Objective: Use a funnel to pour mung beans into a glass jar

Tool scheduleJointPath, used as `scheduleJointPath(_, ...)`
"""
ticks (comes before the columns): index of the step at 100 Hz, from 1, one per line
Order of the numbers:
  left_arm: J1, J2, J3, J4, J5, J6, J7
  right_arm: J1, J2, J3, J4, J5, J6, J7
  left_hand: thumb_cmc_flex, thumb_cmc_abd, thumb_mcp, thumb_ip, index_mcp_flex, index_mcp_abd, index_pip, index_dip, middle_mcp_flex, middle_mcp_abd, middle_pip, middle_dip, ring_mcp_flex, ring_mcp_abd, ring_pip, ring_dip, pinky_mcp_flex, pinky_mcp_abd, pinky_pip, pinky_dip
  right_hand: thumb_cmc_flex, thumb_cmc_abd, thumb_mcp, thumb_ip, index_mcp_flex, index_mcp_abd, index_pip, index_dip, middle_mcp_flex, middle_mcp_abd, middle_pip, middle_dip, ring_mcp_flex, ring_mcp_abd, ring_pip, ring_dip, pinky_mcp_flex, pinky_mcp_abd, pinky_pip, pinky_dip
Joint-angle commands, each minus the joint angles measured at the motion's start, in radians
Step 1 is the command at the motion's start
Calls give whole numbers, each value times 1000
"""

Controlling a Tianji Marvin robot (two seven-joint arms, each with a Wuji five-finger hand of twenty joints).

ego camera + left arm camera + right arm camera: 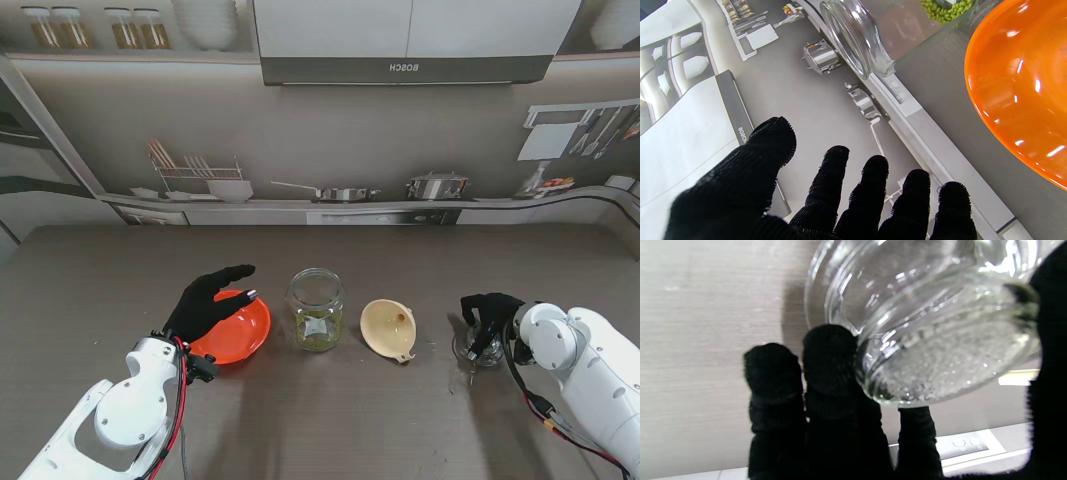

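The glass jar (316, 309), with mung beans (945, 10) at its bottom, stands mid-surface, the funnel (388, 329) lying just right of it. The right robot hand (487, 318) grips a small, seemingly empty glass cup (478, 348) at the far right; that already rests on the table, so the hand can simply let go. The left robot hand (208, 302) hovers spread and empty over the orange bowl (240, 335).

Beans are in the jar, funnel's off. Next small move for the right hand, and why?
Probably open the right hand and lift off the glass cup: the cup looks empty, the jar already holds beans, and the funnel lies on the table.
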State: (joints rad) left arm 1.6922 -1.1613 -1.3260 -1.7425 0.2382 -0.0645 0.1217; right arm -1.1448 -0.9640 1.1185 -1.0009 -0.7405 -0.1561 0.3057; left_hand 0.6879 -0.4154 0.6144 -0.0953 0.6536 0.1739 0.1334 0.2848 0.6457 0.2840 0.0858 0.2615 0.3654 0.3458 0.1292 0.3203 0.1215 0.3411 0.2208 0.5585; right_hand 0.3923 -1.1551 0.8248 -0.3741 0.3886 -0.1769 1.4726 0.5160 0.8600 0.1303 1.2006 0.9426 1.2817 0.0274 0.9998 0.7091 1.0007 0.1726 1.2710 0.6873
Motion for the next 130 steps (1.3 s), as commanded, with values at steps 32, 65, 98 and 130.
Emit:
scheduleJointPath(32,2,-1,-1,-3,-3,4,-20,-86,-21,-42,108,-1,17,49,15,30,-17,39,4,-12,0,5,-20,-3,-11,5,-5,1,-24,10,-14,-6,-27,15,324,288,594,88,160,101,62,-126,-24,-120,-56,35,44,-209,206,122,52,-60,76,-7)
scheduleJointPath(65,5,-2,-3,-6,-3,10,-18,-93,-25,11,56,-10,37,60,15,30,-17,39,4,-13,1,5,-22,1,-11,5,-7,0,-24,9,-14,-6,-27,16,322,294,592,86,150,110,63,-108,-31,-122,-47,37,43,-217,217,128,51,-68,77,-9)
scheduleJointPath(98,7,-2,-6,-8,-4,14,-18,-102,-29,53,14,-8,53,61,16,30,-16,39,4,-11,0,5,-23,2,-12,5,-6,2,-24,10,-14,-6,-28,16,319,290,596,86,151,110,60,-100,-30,-123,-44,35,44,-221,222,131,53,-72,77,-10)
scheduleJointPath(130,6,-2,-6,-8,-6,20,-21,-178,-26,161,-125,-38,87,126,14,31,-17,39,4,-12,0,5,-26,5,-13,5,-7,3,-25,10,-16,-6,-28,16,317,296,597,86,143,118,60,-90,-34,-121,-41,40,44,-223,232,135,53,-73,79,-10)
